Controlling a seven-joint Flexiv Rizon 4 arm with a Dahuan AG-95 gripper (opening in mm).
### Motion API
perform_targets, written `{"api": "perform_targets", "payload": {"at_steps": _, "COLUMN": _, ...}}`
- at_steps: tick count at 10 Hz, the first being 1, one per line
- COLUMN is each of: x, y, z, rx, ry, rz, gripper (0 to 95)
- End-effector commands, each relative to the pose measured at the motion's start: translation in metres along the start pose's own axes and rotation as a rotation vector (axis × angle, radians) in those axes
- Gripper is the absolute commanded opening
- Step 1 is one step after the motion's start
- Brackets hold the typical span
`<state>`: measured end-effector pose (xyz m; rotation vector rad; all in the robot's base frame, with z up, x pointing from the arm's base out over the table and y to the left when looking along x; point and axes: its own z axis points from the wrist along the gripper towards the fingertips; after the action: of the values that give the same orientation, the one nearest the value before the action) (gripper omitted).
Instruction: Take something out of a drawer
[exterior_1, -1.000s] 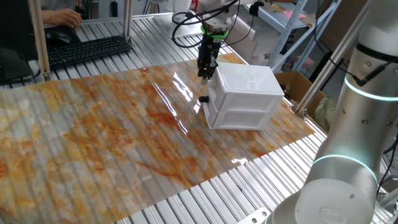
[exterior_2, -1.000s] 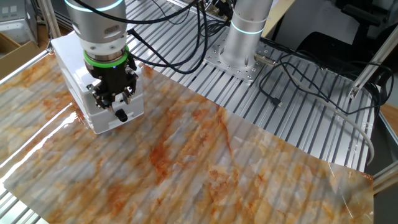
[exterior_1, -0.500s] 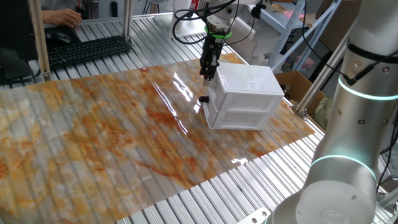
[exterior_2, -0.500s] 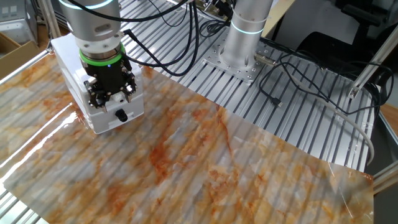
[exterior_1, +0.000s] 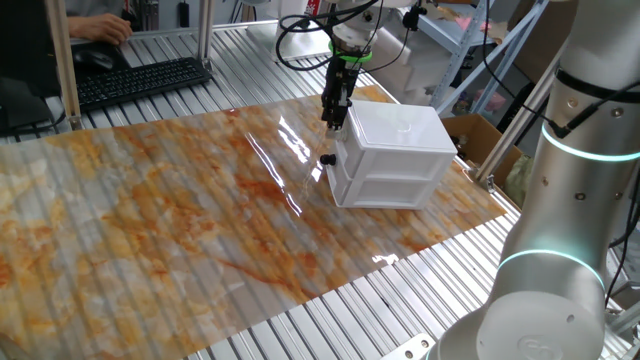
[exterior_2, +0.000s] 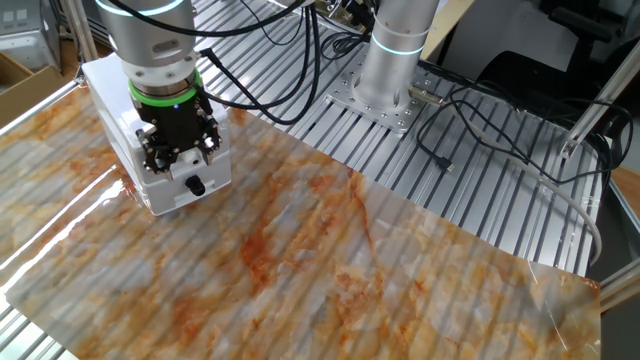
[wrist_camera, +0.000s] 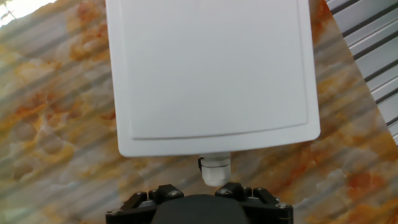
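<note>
The small white two-drawer cabinet (exterior_1: 400, 130) stands on the marbled mat; it also shows in the other fixed view (exterior_2: 105, 80) and from above in the hand view (wrist_camera: 211, 68). Its top drawer (exterior_1: 340, 148) is pushed in. The drawer's white knob (wrist_camera: 214, 171) sticks out of its front. My gripper (exterior_1: 333, 122) hangs pointing down just in front of the cabinet's top front edge (exterior_2: 178, 160). Its jaws stand apart and empty (wrist_camera: 199, 188), with the knob just beyond the fingertips (wrist_camera: 165, 190). The drawer's contents are hidden.
The lower drawer has a black knob (exterior_1: 327, 159), below the gripper (exterior_2: 196, 186). A keyboard (exterior_1: 140, 80) lies at the far left, and a cardboard box (exterior_1: 480, 135) sits behind the cabinet. An arm base (exterior_2: 390, 60) and cables (exterior_2: 480, 110) are on the slatted table.
The gripper rose a little in front of the cabinet between one second and half a second ago. It has held still since. The drawer has not moved.
</note>
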<state>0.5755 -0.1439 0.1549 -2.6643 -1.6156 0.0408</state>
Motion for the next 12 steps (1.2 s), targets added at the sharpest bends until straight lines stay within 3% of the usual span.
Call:
{"api": "perform_targets", "payload": {"at_steps": 1, "x": 0.0, "y": 0.0, "z": 0.0, "rx": 0.005, "ry": 0.004, "rz": 0.0, "gripper": 57.0}}
{"api": "perform_targets", "payload": {"at_steps": 7, "x": -0.009, "y": -0.009, "z": 0.002, "rx": 0.019, "ry": 0.018, "rz": -0.014, "gripper": 57.0}}
{"api": "perform_targets", "payload": {"at_steps": 12, "x": -0.01, "y": -0.018, "z": 0.01, "rx": 0.004, "ry": 0.011, "rz": -0.029, "gripper": 57.0}}
